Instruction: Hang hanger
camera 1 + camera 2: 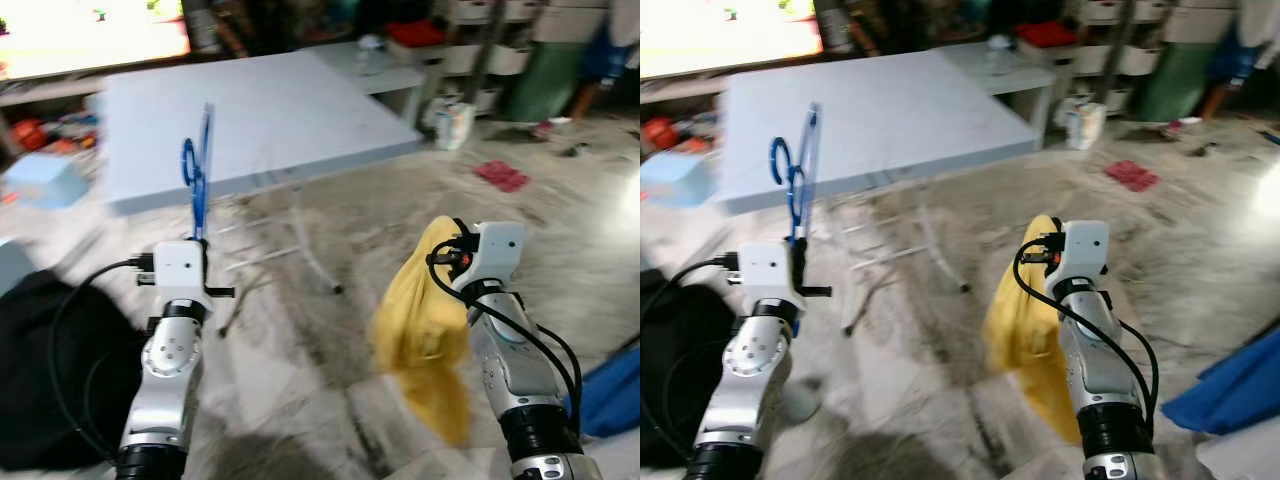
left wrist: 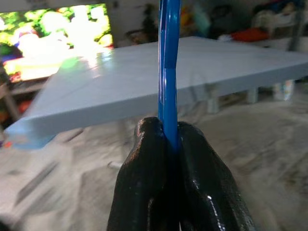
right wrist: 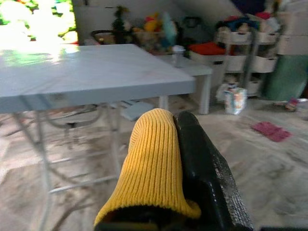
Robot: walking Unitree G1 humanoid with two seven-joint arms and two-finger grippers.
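A blue plastic hanger point(image 1: 196, 170) stands upright out of my left gripper point(image 2: 168, 144), whose black fingers point(image 2: 202, 173) are shut on its lower bar. The hanger's hook point(image 1: 781, 165) curls toward my left, in front of the table edge. A yellow knitted garment point(image 1: 425, 325) hangs from my right gripper point(image 1: 447, 240), which is shut on a fold of it. In the right wrist view the yellow knit point(image 3: 151, 159) drapes over one finger, beside the other black finger point(image 3: 204, 168). Both arms are raised above the marble floor.
A pale blue folding table point(image 1: 250, 120) with thin metal legs stands ahead. A bright screen point(image 1: 90, 35) glows at the back left. Black cloth point(image 1: 50, 360) lies on the floor at my left and blue cloth point(image 1: 610, 390) at my right. Shelving point(image 1: 480, 45) and a red cloth point(image 1: 502, 176) are at the right.
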